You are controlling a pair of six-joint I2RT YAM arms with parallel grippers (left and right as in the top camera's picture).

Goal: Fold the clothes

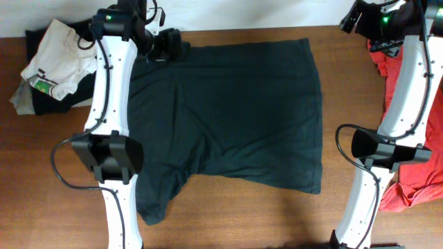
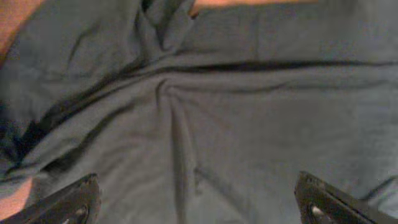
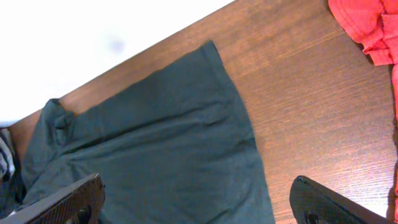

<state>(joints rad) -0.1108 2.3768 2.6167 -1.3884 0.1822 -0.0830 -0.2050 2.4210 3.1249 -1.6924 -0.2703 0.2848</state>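
Presently in hand: the laying-out step looks finished and the first fold has not begun, judging from a shirt that lies flat with no layer doubled over.
Task garment: the black T-shirt (image 1: 235, 111) is spread sideways across the middle of the desk (image 1: 242, 221), with its hem (image 1: 317, 117) toward the right arm and its collar end under the left arm.
Lettering: none shows, so the printed chest is probably face down.
Sleeves: the lower sleeve (image 1: 156, 204) sticks out toward the front edge. The far sleeve (image 3: 55, 121) is bunched at the back.
Left end effector (image 2: 198, 186): open, fingers wide apart high above creased cloth at the far sleeve end, nothing between them.
Right end effector (image 3: 198, 186): open and empty, raised off the cloth beyond the far hem corner.
Second garment: the red-orange T-shirt (image 1: 412, 187) lies crumpled at the right edge of the desk, apart from the black one.
Other cloth: a heap of pale and dark garments (image 1: 55, 66) sits at the back left corner.
Next move calls for: each arm to pinch one edge of the same long side, probably the far one at sleeve and hem corner, then carry it over together.
Watch for: the creases fanning out under the left fingers, which would be folded in unless smoothed first.
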